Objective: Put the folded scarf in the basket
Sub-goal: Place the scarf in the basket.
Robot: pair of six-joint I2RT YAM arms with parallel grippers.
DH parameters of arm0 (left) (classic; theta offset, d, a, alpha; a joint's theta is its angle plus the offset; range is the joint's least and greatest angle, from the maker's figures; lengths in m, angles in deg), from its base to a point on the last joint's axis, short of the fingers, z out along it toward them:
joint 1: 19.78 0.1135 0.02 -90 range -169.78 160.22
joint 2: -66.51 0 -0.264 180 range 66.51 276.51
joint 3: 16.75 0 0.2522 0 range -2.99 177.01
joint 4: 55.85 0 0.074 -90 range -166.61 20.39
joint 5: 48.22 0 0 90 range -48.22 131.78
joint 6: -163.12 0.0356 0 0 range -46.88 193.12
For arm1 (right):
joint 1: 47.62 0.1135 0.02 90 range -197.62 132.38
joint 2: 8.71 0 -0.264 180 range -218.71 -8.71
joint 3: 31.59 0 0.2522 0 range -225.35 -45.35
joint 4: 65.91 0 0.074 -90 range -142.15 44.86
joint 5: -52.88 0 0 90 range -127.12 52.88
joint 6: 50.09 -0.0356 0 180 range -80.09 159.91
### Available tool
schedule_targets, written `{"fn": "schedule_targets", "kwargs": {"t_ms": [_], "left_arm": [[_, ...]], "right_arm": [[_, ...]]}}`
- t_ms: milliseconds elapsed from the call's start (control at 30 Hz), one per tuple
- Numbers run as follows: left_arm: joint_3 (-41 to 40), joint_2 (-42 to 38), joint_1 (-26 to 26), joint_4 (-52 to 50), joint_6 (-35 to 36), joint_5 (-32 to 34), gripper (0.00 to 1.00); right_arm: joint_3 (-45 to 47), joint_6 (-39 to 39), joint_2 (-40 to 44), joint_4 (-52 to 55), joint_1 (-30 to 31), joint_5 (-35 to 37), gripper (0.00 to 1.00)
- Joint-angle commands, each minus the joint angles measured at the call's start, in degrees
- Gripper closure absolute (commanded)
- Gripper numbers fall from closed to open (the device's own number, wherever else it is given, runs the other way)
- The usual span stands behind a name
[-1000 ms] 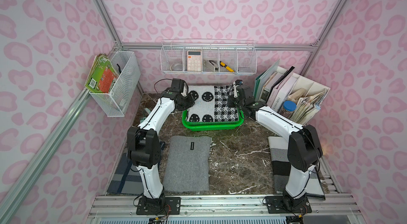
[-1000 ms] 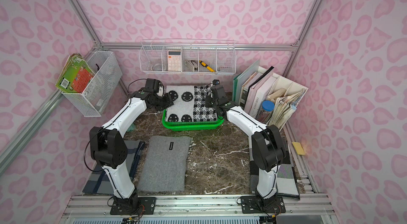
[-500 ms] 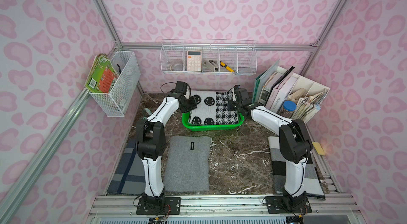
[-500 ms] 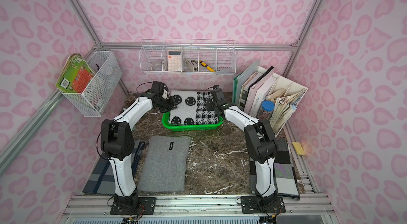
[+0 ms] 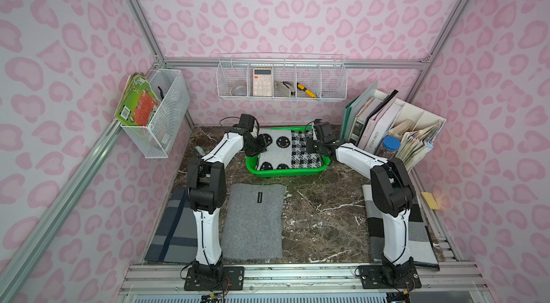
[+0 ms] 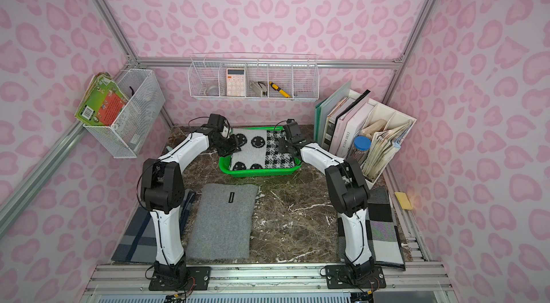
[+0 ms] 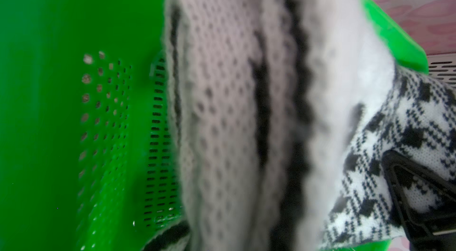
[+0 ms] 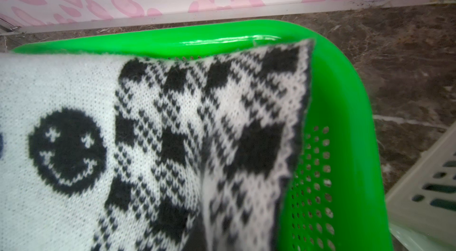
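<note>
1 scarf in basket; L tool grips edge.

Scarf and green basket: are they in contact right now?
Touching. The right wrist view shows the scarf with its checked corner pressed against the rim of the basket, no gap.

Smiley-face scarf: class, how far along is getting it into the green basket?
Done: the smiley-face scarf lies folded inside the green basket. In hand: the left gripper is shut on one end; the right gripper sits at the houndstooth end, grip unclear. Left: probably only to release and pull both grippers clear.
</note>
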Motion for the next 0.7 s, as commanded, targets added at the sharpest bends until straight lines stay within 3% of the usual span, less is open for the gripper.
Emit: {"fn": "schedule_targets", "kwargs": {"t_ms": [0,67,133,233,467,667], "left_arm": [[-0.6,-0.5,0.2,1.4,-0.9,0.3,0.72],[-1.6,-1.5,0.2,1.9,-1.5,0.6,0.62],[-2.1,-2.7,0.2,2.2,-2.1,-0.2,0.51],[-2.1,-4.6,0.2,1.3,-2.6,-2.4,0.33],[-5.9,-14.5,-1.6,1.9,-4.5,-6.2,0.30],[-16.9,-27.5,-5.5,4.4,-7.7,-5.9,0.33]], "right_arm": [[-0.1,-0.3,0.3,0.3,0.0,0.2,0.68],[-0.2,-0.3,0.6,0.1,0.0,-0.4,0.57],[-1.2,-0.6,0.9,1.0,0.5,-0.6,0.39],[-3.4,-0.1,2.1,3.3,1.9,0.7,0.32],[2.6,-1.0,12.4,4.3,6.7,4.0,0.27],[19.7,-5.5,28.1,-2.2,11.1,4.5,0.27]]}}
